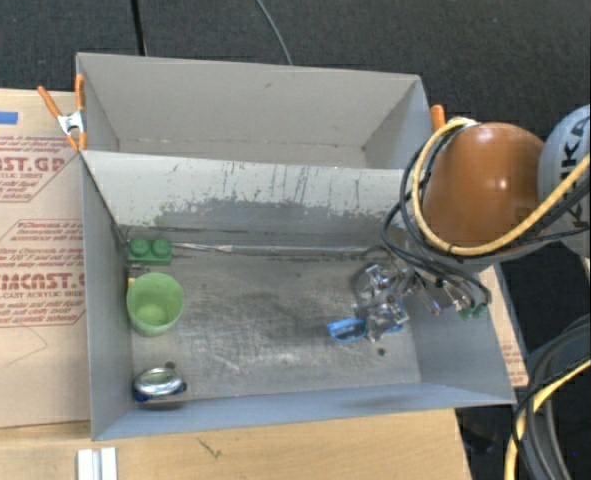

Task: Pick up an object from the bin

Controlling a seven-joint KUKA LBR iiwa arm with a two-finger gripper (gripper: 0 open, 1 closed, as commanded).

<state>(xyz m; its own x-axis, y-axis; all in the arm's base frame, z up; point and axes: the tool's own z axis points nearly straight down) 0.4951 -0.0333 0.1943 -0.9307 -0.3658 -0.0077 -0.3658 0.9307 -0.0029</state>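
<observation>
A grey sheet-metal bin [275,183] with sloping walls and a scuffed, scratched floor holds a few small things spread well apart. The robot arm reaches in from the right. Its wrist carries a glossy orange-brown domed cover [480,183], looped round with black and yellow cables [422,173], and it hangs above the bin's right wall. Below the dome, the metal gripper [383,308] is low over the right part of the floor, near the foot of the right wall. It shows as a tangle of bright metal parts, so I cannot tell whether the gripper is open or closed. Just beside it, on its lower-left side, a small flat bright-blue plastic piece [346,329] lies on the floor. The blue piece reaches up to the gripper's tip, but whether the two touch, or whether the piece is gripped, cannot be made out. The other things lie far across the bin along the left wall. A light-green round plastic cup [155,301] stands upright with its mouth facing up. Just behind it, at the foot of the back wall, sits a darker green plastic building brick with two studs [149,251]. Near the front-left corner lies a shiny silver rounded metal thing with a blue edge [159,385].
</observation>
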